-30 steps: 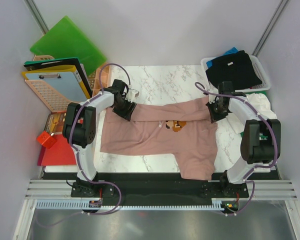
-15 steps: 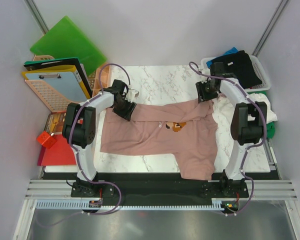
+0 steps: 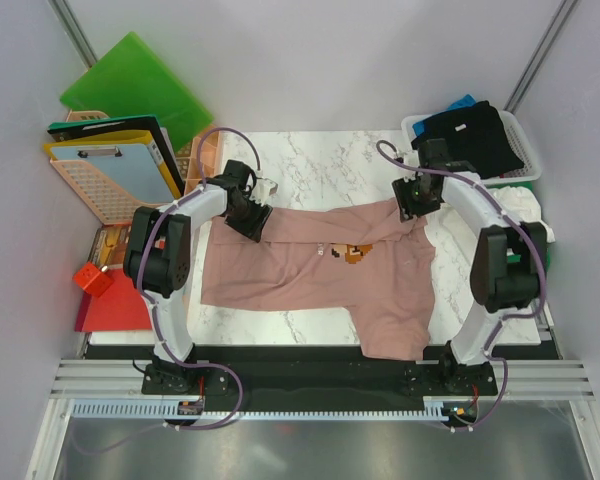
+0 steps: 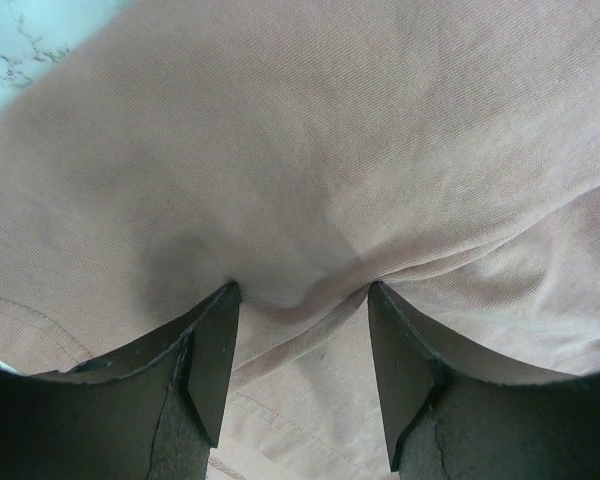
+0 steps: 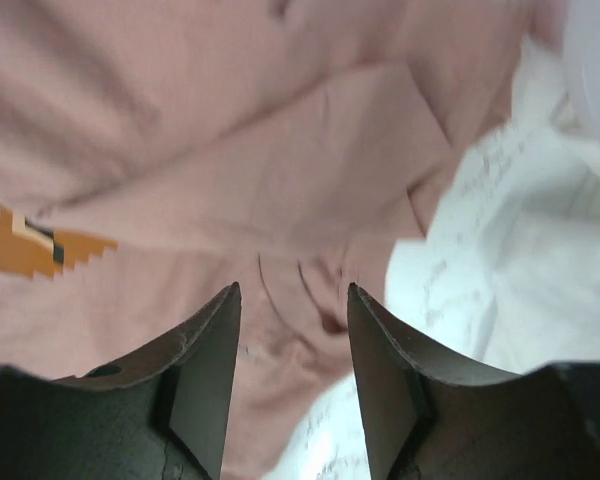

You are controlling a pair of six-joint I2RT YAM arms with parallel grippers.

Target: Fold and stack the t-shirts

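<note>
The dusty pink t-shirt lies spread across the marble table, with its pixel print near the middle. My left gripper is on the shirt's far left corner. In the left wrist view, my left gripper is open and pressed into the pink cloth, with a raised fold between the jaws. My right gripper is at the shirt's far right corner. In the right wrist view, my right gripper is open and empty over the pink hem, beside the print.
A white basket at the back right holds a black shirt and a blue one. A white shirt lies right of the pink one. Green folder, clipboards and an orange basket stand at the left.
My right gripper rose from the shirt's right edge toward the basket, then came back down a little to the far right corner. The left gripper and the shirt have not moved.
</note>
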